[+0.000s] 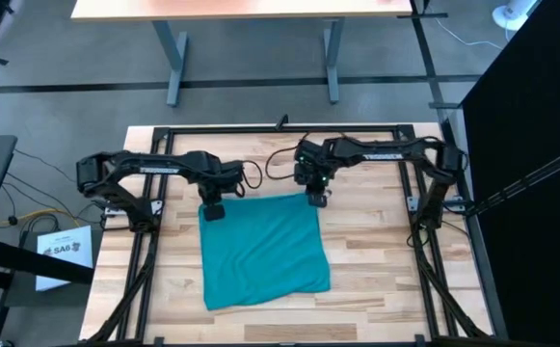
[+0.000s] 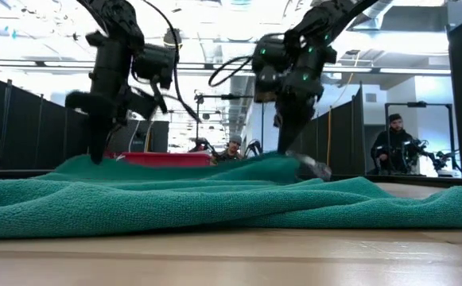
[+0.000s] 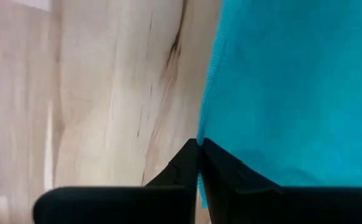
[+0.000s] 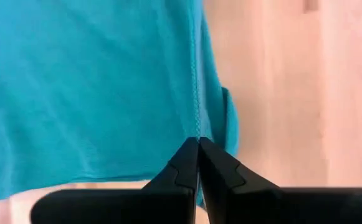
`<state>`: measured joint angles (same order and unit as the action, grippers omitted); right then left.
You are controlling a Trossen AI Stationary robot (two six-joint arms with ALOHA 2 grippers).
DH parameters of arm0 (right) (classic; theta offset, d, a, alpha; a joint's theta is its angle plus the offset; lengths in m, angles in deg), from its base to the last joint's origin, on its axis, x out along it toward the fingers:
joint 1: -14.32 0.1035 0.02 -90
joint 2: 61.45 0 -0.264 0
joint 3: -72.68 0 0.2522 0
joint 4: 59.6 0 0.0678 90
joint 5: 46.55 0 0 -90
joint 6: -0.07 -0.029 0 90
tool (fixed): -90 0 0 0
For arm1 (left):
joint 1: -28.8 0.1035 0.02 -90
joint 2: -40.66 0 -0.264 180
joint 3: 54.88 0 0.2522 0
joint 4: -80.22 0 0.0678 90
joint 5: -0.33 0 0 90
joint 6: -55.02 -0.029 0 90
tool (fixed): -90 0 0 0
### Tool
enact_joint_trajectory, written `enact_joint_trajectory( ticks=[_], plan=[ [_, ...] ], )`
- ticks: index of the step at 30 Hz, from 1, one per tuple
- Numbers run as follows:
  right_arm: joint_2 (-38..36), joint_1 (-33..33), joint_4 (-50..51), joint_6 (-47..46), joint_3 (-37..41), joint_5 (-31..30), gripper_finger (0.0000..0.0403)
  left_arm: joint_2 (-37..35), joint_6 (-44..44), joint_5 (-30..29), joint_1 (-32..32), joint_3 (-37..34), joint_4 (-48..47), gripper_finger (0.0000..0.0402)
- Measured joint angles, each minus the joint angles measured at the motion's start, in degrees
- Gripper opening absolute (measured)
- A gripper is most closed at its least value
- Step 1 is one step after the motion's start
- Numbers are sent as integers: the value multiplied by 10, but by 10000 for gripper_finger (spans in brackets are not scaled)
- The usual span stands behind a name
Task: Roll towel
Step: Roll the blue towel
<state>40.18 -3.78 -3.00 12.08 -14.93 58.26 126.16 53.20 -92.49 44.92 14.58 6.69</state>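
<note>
The teal towel (image 1: pixel 263 253) lies spread on the wooden table (image 1: pixel 376 251), with its far edge raised a little in the low view (image 2: pixel 215 171). My left gripper (image 1: pixel 212 210) is at the towel's far left corner and is shut on it. My right gripper (image 1: pixel 316 199) is at the far right corner, also shut on the cloth. In each wrist view the fingertips meet right at a towel edge. My left gripper pinches the towel's far edge (image 3: pixel 207 121) at the far left corner between its two fingertips. The fingers point down from above. The corner is raised slightly and the rest of the towel lies on the table. My right gripper pinches the towel's hemmed far edge (image 4: pixel 197 121) at the far right corner between its two fingertips, coming from above. Cloth near it (image 2: pixel 290 163) is lifted a little off the table, and the near part stays flat.
A black metal frame (image 1: pixel 289 128) runs around the table's far side and both sides. Bare wood lies to the right (image 1: pixel 386 280) and left (image 1: pixel 169 280) of the towel. A person (image 2: pixel 395 147) and other equipment show in the room beyond.
</note>
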Motion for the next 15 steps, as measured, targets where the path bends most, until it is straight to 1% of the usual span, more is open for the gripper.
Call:
enact_joint_trajectory(
  ticks=[6,8,11,15],
  plan=[
    [-50,0,30,-18,0,-17,0,-61,27,0,-23,35,-31,0],
    [-63,-1,38,-26,0,-18,0,-76,30,0,-27,46,-44,0],
    [-76,-3,51,-36,0,-36,0,-93,28,-3,-28,61,-73,0],
    [-94,-3,52,-52,0,-58,0,-112,16,-54,-28,81,-119,0]
  ],
)
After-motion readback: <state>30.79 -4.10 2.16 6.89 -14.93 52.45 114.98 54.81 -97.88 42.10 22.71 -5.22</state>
